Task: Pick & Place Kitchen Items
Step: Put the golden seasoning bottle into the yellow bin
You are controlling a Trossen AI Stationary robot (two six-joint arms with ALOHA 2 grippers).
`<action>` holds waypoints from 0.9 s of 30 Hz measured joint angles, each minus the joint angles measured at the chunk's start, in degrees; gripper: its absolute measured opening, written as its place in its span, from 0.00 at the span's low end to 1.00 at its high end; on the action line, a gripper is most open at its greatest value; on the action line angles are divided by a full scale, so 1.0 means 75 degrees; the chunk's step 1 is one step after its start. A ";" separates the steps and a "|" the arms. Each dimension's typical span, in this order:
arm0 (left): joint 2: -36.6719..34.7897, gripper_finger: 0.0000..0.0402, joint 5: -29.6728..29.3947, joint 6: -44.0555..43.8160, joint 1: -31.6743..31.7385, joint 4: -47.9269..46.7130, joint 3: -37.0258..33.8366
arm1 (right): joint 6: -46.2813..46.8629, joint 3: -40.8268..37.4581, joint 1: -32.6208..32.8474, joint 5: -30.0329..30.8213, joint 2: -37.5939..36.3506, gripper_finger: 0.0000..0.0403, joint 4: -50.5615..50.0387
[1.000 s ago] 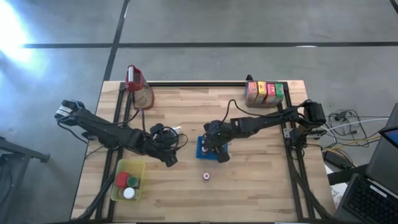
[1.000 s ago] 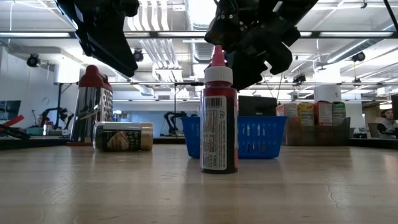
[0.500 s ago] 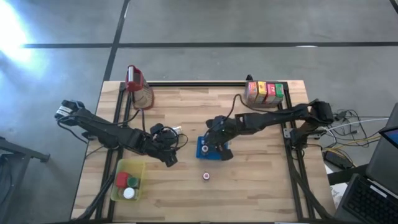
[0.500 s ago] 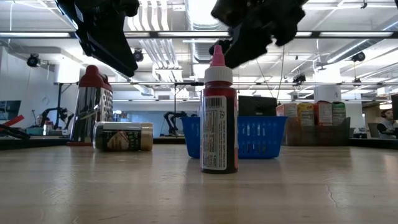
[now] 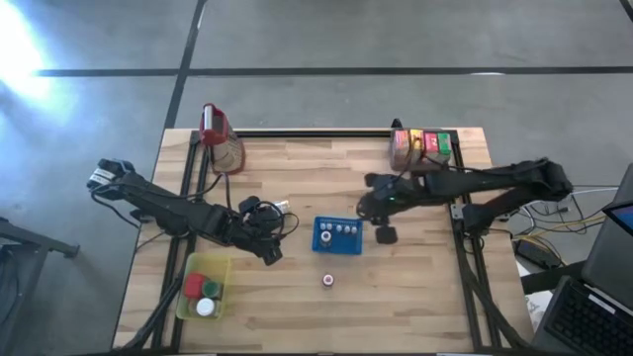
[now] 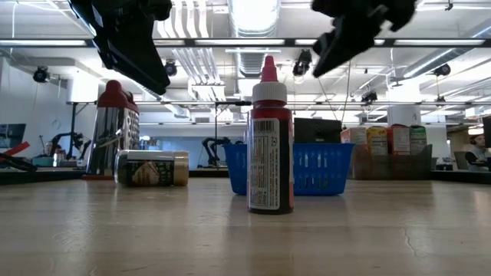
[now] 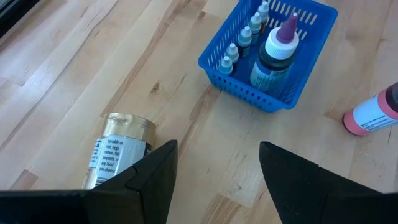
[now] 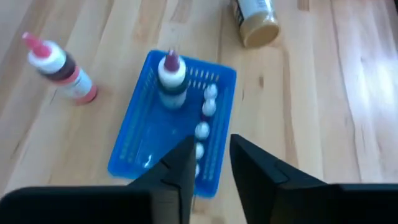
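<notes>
A blue perforated basket (image 7: pixel 268 53), a red-labelled bottle (image 6: pixel 270 143), a gold-lidded tin (image 7: pixel 118 150), pale wood table (image 5: pixel 415 277).

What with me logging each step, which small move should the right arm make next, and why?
Probably draw the right pincer further back to the right, away from the blue basket: the basket already holds bottles, and the pincer looks empty.

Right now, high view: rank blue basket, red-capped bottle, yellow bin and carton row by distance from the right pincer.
From the right pincer:
1. Blue basket, just to its left, mid-table.
2. Red-capped bottle, standing alone toward the front edge.
3. Carton row, at the back right corner; only slightly farther than the bottle.
4. Yellow bin, front left, past the left pincer.
</notes>
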 joint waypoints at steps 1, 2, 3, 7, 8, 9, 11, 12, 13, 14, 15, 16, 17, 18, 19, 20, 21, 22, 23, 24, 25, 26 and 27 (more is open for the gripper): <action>0.0000 0.58 -0.0001 0.0000 0.0001 0.0004 -0.0003 | 0.0077 -0.0191 0.0003 0.0000 -0.0216 0.20 -0.0006; 0.0000 0.58 0.0000 0.0000 0.0001 0.0000 0.0000 | 0.0167 -0.0386 0.0006 -0.0003 -0.0423 0.18 -0.0028; 0.0000 0.58 -0.0002 0.0000 0.0001 0.0003 -0.0001 | 0.0272 -0.0579 0.0012 -0.0003 -0.0656 0.16 -0.0035; 0.0000 0.58 0.0000 0.0000 0.0001 0.0019 -0.0002 | 0.0651 -0.1313 0.0009 0.0000 -0.1598 0.09 -0.0031; 0.0000 0.58 0.0001 0.0000 -0.0001 0.0016 -0.0002 | 0.0733 -0.1478 0.0008 -0.0002 -0.1858 0.07 -0.0025; 0.0000 0.58 -0.0001 0.0000 0.0001 0.0022 -0.0001 | 0.0791 -0.1635 0.0003 -0.0003 -0.2121 0.06 -0.0013; 0.0000 0.58 0.0001 0.0000 -0.0001 0.0019 0.0000 | 0.0873 -0.1950 0.0003 0.0004 -0.2670 0.03 0.0035; 0.0000 0.58 -0.0002 0.0000 -0.0001 0.0019 0.0000 | 0.0898 -0.2088 0.0003 0.0042 -0.2945 0.03 0.0035; 0.0000 0.58 0.0000 0.0000 0.0000 0.0019 0.0000 | 0.0949 -0.2217 0.0006 0.0175 -0.3227 0.02 0.0067; 0.0000 0.58 0.0000 0.0000 0.0001 0.0022 -0.0002 | 0.0992 -0.2360 0.0006 0.0348 -0.3504 0.03 0.0139; 0.0000 0.58 0.0000 0.0000 0.0000 0.0017 -0.0002 | 0.1014 -0.2508 0.0006 0.0509 -0.3785 0.03 0.0182; 0.0000 0.58 -0.0002 0.0000 0.0001 0.0019 -0.0001 | 0.1012 -0.2651 0.0005 0.0656 -0.4055 0.03 0.0188; 0.0000 0.58 0.0001 0.0000 0.0000 0.0021 -0.0001 | 0.1009 -0.2777 0.0003 0.0772 -0.4307 0.04 0.0197; 0.0000 0.58 0.0000 0.0000 -0.0001 0.0018 -0.0003 | 0.0986 -0.2899 0.0003 0.0835 -0.4550 0.04 0.0211; 0.0000 0.58 0.0001 0.0000 0.0000 0.0019 -0.0001 | 0.0977 -0.3017 0.0003 0.0851 -0.4779 0.05 0.0198; 0.0000 0.58 -0.0001 -0.0001 0.0000 0.0019 0.0000 | 0.0970 -0.3123 0.0006 0.0851 -0.4992 0.05 0.0195; 0.0000 0.58 -0.0002 0.0000 0.0001 0.0019 -0.0003 | 0.0977 -0.3214 0.0006 0.0851 -0.5177 0.06 0.0206; 0.0000 0.58 0.0001 0.0000 0.0001 0.0019 -0.0003 | 0.0980 -0.3301 0.0006 0.0851 -0.5355 0.06 0.0218; 0.0000 0.58 -0.0001 -0.0001 0.0000 0.0019 -0.0001 | 0.0976 -0.3386 0.0006 0.0853 -0.5502 0.06 0.0204; 0.0000 0.58 0.0001 0.0000 0.0001 0.0021 -0.0001 | 0.0953 -0.3458 0.0006 0.0853 -0.5631 0.07 0.0202; 0.0000 0.58 -0.0002 -0.0001 0.0001 0.0019 -0.0001 | 0.0926 -0.3524 0.0006 0.0853 -0.5747 0.07 0.0207; 0.0000 0.58 0.0000 0.0000 0.0001 0.0019 -0.0002 | 0.0886 -0.3586 0.0006 0.0851 -0.5843 0.08 0.0198; 0.0000 0.58 0.0001 0.0000 -0.0001 0.0019 -0.0002 | 0.0842 -0.3634 0.0006 0.0850 -0.5916 0.08 0.0191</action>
